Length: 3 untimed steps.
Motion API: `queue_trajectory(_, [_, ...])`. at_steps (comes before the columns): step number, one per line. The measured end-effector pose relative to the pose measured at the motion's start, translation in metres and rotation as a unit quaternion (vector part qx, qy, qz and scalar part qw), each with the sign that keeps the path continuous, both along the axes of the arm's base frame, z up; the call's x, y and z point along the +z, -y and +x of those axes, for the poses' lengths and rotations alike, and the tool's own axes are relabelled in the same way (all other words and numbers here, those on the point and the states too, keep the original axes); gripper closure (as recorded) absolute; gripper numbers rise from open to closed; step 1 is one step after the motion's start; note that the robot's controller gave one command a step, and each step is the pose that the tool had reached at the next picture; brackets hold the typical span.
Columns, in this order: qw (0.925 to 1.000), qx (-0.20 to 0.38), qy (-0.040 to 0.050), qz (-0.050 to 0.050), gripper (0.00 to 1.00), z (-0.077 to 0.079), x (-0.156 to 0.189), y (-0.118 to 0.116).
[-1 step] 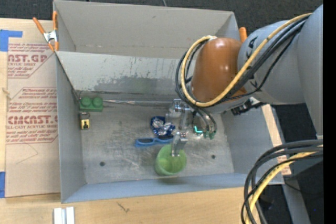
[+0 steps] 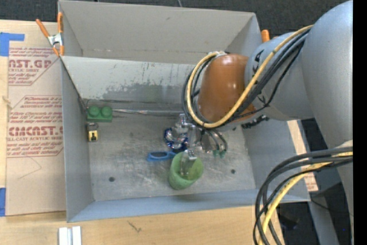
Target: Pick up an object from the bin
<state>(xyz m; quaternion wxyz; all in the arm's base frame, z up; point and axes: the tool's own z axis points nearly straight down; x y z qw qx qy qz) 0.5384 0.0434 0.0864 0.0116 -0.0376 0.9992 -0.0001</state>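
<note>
My gripper (image 2: 188,152) hangs under the orange cover, low in the right half of the bin. Its tip comes down right onto a light green round cup-like thing (image 2: 184,175) near the bin's front wall. A small blue flat piece (image 2: 157,155) lies on the floor just left of the gripper. A blue and white thing (image 2: 171,135) sits close against its upper left side. On its right lies a small dark green piece (image 2: 220,151), partly hidden by cables.
A green two-stud brick (image 2: 99,113) rests against the left end of the back wall. A small yellow and black block (image 2: 92,135) lies just below it. The arm and its cables cover the bin's right side.
</note>
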Motion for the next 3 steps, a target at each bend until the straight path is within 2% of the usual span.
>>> queue_trajectory(1, [1.0, 0.001, 0.0005, 0.002, 1.0, 0.001, 0.001, -0.002])
queue_trajectory(2, [0.9989, 0.047, -0.008, -0.001, 1.0, -0.031, 0.108, 0.017])
queue_trajectory(3, [0.9682, 0.25, -0.0081, -0.005, 1.0, -0.038, 0.199, 0.089])
